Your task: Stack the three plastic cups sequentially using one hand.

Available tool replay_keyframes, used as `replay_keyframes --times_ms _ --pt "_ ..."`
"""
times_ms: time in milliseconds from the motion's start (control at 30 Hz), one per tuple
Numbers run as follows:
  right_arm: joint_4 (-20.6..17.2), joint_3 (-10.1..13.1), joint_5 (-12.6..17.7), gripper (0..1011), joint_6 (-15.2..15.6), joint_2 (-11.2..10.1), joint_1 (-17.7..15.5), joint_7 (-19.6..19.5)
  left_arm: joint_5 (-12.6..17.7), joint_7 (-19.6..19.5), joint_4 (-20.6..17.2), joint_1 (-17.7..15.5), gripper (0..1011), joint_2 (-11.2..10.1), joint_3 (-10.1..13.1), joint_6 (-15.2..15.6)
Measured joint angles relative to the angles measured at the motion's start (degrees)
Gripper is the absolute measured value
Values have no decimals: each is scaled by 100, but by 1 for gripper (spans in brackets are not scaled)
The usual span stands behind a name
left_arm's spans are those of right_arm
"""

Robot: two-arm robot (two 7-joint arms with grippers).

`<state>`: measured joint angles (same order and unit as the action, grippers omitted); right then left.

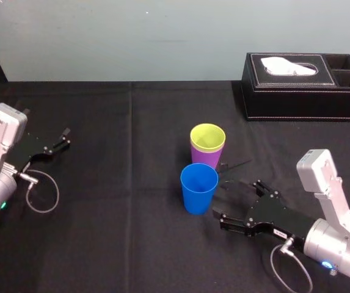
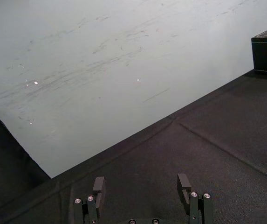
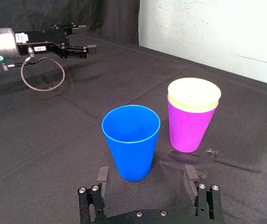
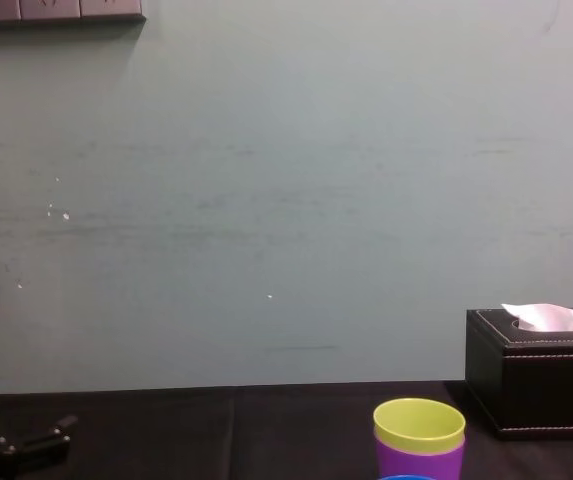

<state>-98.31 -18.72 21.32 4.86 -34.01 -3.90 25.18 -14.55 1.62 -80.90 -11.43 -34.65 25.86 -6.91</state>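
While right claw (image 1: 236, 198) hangs low over worktop (image 1: 132, 232), jaws apart, empty, blue cup (image 1: 198, 186) stands just left of it. Yellow-green cup (image 1: 207, 137) nested in purple cup (image 1: 206, 160), close behind blue. Likely step: grasp blue. Next: advance, clamp, lift, seat in yellow-green. Left claw (image 1: 61, 141) parked far left, jaws apart.

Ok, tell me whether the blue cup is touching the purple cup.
Apart. The right wrist view shows a strip of black cloth between the blue cup and the purple cup, from rim to base.
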Motion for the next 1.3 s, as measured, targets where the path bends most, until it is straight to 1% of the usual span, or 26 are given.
replay_keyframes --times_ms 67,200,333,667,967,1300 --pt "109 -54 -32 1003 -19 77 56 1 0 0 0 0 1011 0 0 0" --pt "253 -117 -72 1003 -80 165 117 6 0 0 0 0 1011 0 0 0" --pt "421 -202 -182 1003 -216 280 196 10 0 0 0 0 1011 0 0 0" --pt "646 -287 -392 1003 -518 452 284 26 0 0 0 0 1011 0 0 0" --pt "804 -290 -454 1003 -613 599 358 44 0 0 0 0 1011 0 0 0" --pt "914 -335 -458 1003 -639 698 450 115 0 0 0 0 1011 0 0 0"
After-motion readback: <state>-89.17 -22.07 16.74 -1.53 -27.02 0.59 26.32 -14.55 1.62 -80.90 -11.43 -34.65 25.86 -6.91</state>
